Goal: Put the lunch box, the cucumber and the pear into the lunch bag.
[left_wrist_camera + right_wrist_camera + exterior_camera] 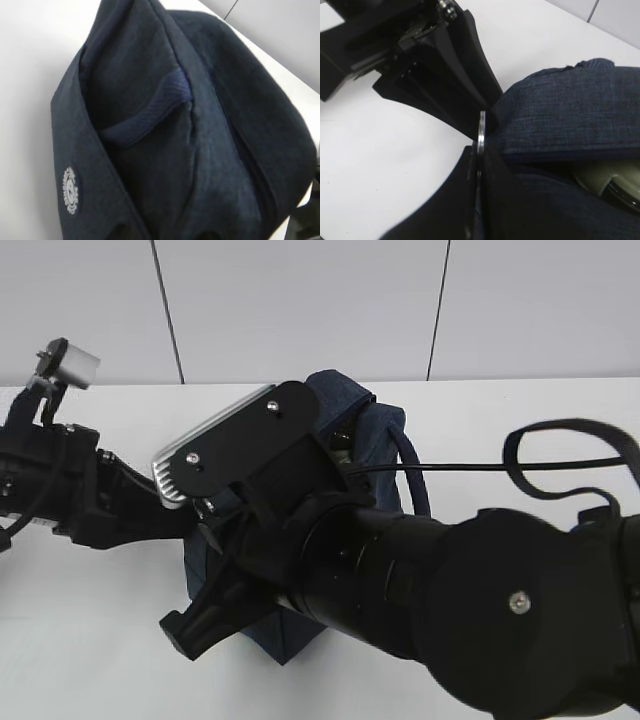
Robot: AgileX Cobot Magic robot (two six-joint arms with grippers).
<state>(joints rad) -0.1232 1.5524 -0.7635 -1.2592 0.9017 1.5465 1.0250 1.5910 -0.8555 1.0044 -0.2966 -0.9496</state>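
Note:
The navy lunch bag (pixel 200 125) fills the left wrist view, with its loop handle (pixel 150 115) and a round white badge (pixel 70 190). In the exterior view the bag (pixel 350 420) is mostly hidden behind my right arm. My right gripper (pixel 480 150) is shut on the zipper's metal ring pull (pixel 481 131), seen edge-on. My left gripper (pixel 487 112) comes from the upper left and pinches the bag's fabric edge just beyond the ring. Through the open gap, the sage-green lid of the lunch box (pixel 605 180) shows inside the bag. The cucumber and the pear are out of view.
The white table (pixel 395 165) runs around the bag. A grey panelled wall (pixel 300 300) stands behind. My right arm (pixel 480 610) and its black cable loop (pixel 560 460) fill the front right of the exterior view; my left arm (pixel 90 490) comes in from the left.

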